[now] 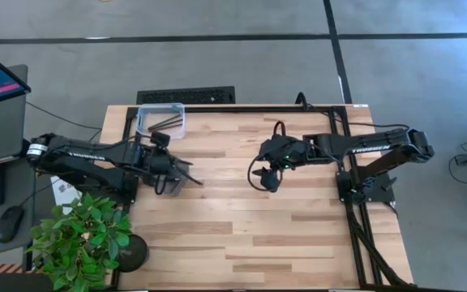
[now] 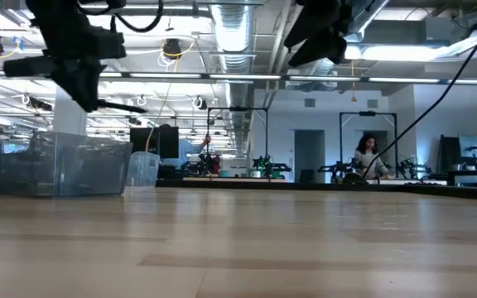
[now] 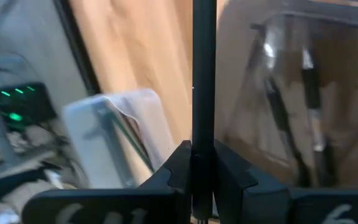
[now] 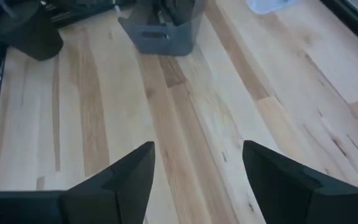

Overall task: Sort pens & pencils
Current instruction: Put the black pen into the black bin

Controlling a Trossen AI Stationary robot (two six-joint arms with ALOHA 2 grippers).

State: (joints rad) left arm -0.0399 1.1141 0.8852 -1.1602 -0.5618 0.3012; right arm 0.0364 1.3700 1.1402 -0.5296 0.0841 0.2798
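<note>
My left gripper (image 1: 183,172) hovers above the table's left part, just near of a clear bin (image 1: 142,122) at the far-left corner, and is shut on a black pen (image 3: 204,74). The pen sticks out past the fingers, level in the low view (image 2: 127,106). The bin's clear wall (image 3: 353,93) shows several dark pens (image 3: 309,93) with pale glints lying inside. My right gripper (image 1: 264,180) hangs open over the table's middle, and its wrist view (image 4: 197,162) shows only bare wood between the fingers. No pencil can be told apart. My left gripper pinches the black pen between its two shut fingers (image 3: 176,165), near one end (image 3: 203,146). The rest of the pen runs straight out beyond the fingertips, along the fingers. The pen is lifted clear of the table and lies about level.
A grey bin (image 4: 160,31) stands on the table's left part, under the left arm. A potted plant (image 1: 83,239) crowds the near-left corner. A person (image 2: 369,157) sits far off in the room.
</note>
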